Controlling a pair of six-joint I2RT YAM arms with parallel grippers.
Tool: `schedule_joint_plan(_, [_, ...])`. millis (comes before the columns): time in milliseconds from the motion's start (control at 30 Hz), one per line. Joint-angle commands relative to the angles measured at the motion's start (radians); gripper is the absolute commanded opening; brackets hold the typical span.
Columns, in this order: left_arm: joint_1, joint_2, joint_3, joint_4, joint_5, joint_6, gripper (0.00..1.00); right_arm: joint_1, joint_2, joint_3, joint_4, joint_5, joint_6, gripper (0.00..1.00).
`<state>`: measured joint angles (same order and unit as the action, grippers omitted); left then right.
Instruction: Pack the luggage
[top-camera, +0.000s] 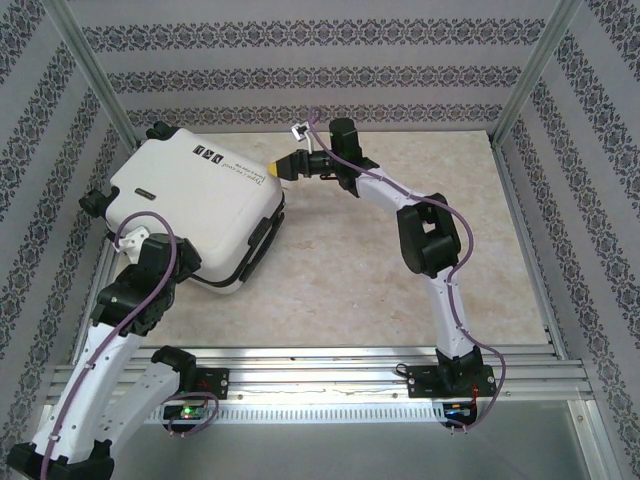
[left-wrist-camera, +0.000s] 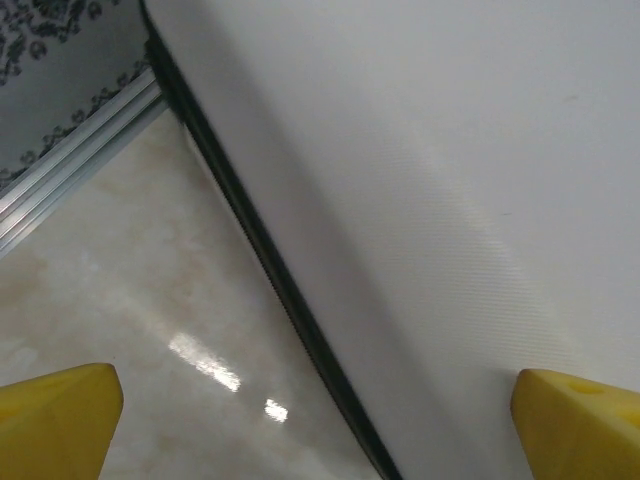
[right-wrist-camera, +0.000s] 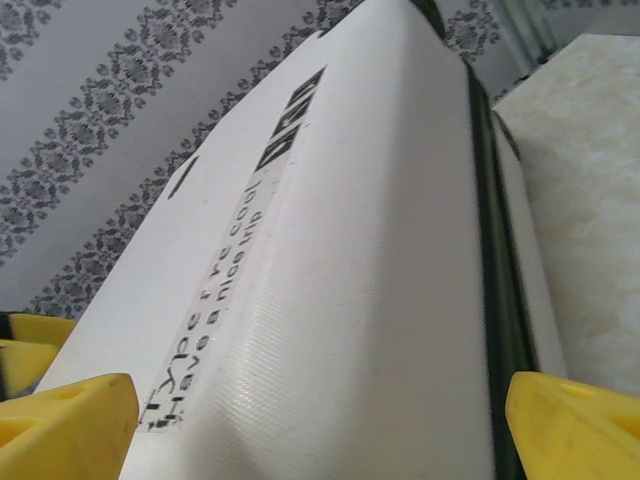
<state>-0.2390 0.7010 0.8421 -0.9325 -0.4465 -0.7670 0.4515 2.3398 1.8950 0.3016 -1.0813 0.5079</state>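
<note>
While the luggage (top-camera: 195, 205) lies shut and flat at the far-left corner of the bench (top-camera: 400, 260), its long axis running from the left edge toward the middle, your right fingers (top-camera: 284, 168) sit at its far-right corner. From the left wrist, your left fingers (left-wrist-camera: 60, 415) are spread wide and empty, straddling the zipper seam (left-wrist-camera: 270, 270). From the right wrist, the right fingers are likewise wide and empty, with the shell straight ahead.

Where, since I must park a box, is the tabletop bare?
Bare: tabletop between the suitcase, the right arm and the near rail, plus the strip right of that arm. Crowded: left side, with the left end effector and right end effector at the suitcase.
</note>
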Motion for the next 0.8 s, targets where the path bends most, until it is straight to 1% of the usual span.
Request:
schedule_joint_plan(0, [0.057,0.002,-0.076,0.144,0.065,0.044,1.0,0.029,0.03,0.038,0.019,-0.096,-0.017,0.95])
schedule_joint_plan(67, [0.08,0.006,-0.126,0.257,0.147,0.076,1.0,0.04,0.024,0.026,0.027,-0.126,-0.023,0.94])
schedule_joint_plan(133, [0.085,0.027,-0.163,0.362,0.233,0.111,1.0,0.047,0.004,-0.026,0.072,-0.142,-0.024,0.91])
schedule_joint_plan(233, [0.084,0.106,-0.168,0.448,0.357,0.14,1.0,0.059,-0.038,-0.107,0.086,-0.164,-0.054,0.83])
schedule_joint_plan(333, [0.083,0.184,-0.161,0.486,0.442,0.148,0.98,0.067,-0.091,-0.201,0.138,-0.179,-0.071,0.76])
schedule_joint_plan(433, [0.083,0.212,-0.165,0.514,0.492,0.144,0.96,0.072,-0.146,-0.298,0.223,-0.177,-0.041,0.71])
schedule_joint_plan(567, [0.065,0.211,-0.198,0.58,0.568,0.108,0.94,0.077,-0.223,-0.464,0.437,-0.157,0.084,0.68])
schedule_joint_plan(600, [0.053,0.21,-0.204,0.585,0.568,0.097,0.93,0.078,-0.245,-0.509,0.488,-0.147,0.105,0.68])
schedule_joint_plan(767, [-0.034,0.197,-0.252,0.63,0.562,0.03,0.91,0.087,-0.346,-0.718,0.625,-0.095,0.166,0.66])
